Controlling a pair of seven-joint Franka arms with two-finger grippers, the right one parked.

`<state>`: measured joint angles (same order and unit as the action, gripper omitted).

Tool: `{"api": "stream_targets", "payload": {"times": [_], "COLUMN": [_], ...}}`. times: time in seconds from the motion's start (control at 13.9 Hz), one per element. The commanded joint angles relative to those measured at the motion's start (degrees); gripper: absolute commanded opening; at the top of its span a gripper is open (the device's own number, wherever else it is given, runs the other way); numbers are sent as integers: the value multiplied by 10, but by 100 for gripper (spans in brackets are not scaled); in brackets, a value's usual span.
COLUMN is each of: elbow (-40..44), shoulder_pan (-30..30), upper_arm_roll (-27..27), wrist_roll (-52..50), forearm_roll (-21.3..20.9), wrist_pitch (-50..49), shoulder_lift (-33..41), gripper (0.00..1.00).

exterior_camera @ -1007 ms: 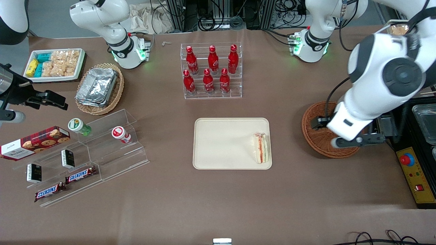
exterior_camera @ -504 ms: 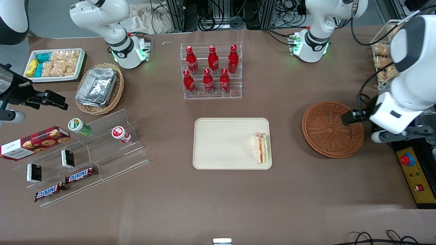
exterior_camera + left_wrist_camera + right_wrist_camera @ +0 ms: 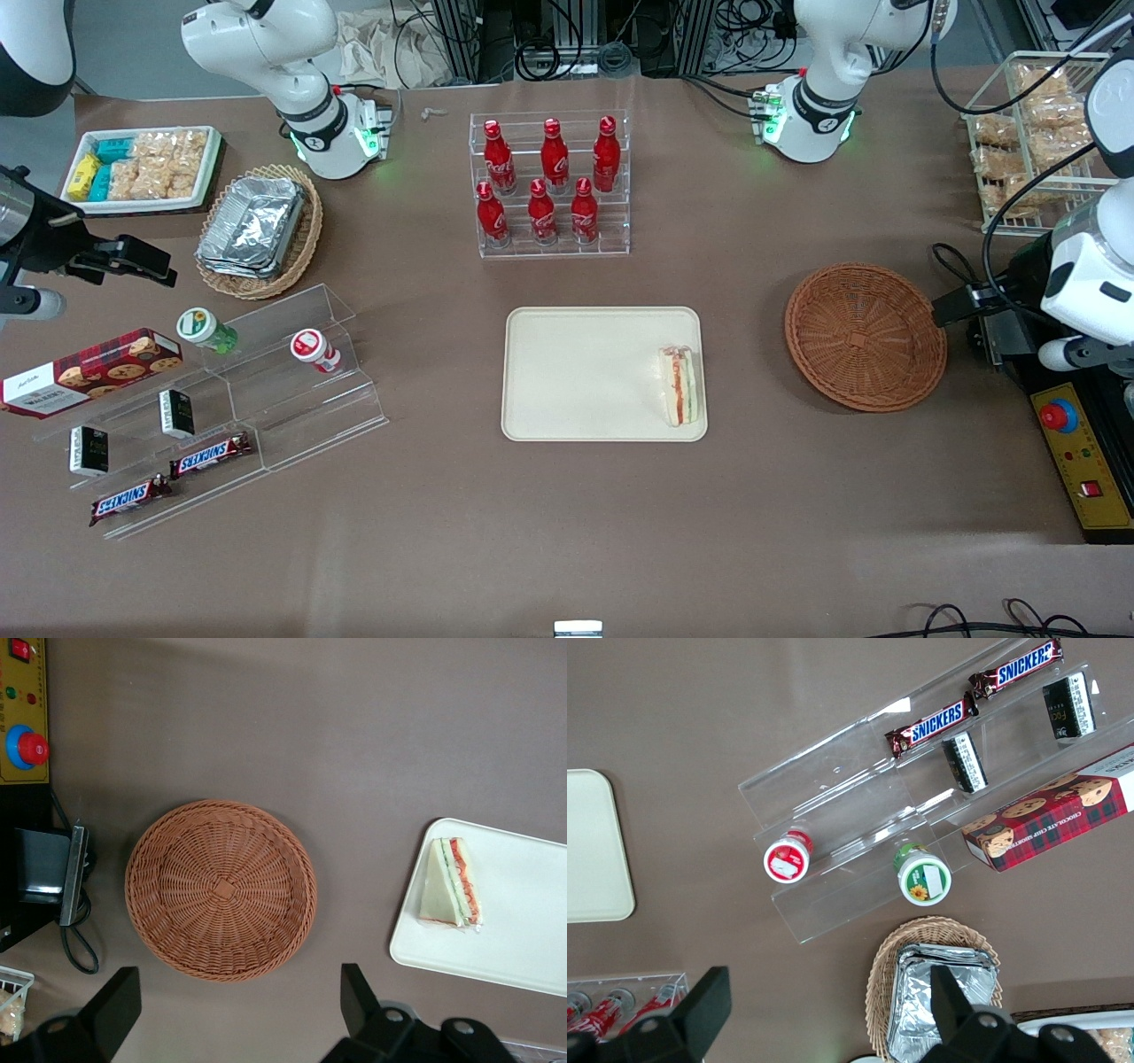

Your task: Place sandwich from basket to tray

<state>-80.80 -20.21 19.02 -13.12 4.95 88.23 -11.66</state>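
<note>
While my gripper (image 3: 239,1014) hangs wide open and empty above the basket (image 3: 221,889), any descent risks snagging the rim, since the sandwich (image 3: 679,396) lies on the tray (image 3: 576,372).

Left arm's gripper (image 3: 235,1010) hangs high above the worktop at the working arm's end, close to that end's edge, pointing straight down. Both fingers (image 3: 113,1008) spread wide apart, nothing between them. White wrist link (image 3: 1085,288) sits raised over the table edge, forearm angled upward out of the front view.
</note>
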Motion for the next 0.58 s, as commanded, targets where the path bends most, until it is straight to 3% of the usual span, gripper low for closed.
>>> {"api": "stream_targets", "payload": {"times": [0.0, 0.5], "elbow": [18, 18], "shoulder_pan": [-2, -2], "upper_arm_roll": [3, 4], "wrist_roll": [8, 64], "forearm_roll": [7, 2], "wrist_pitch": [-15, -27], "shoulder_lift": [-6, -6], "gripper": [100, 100]}}
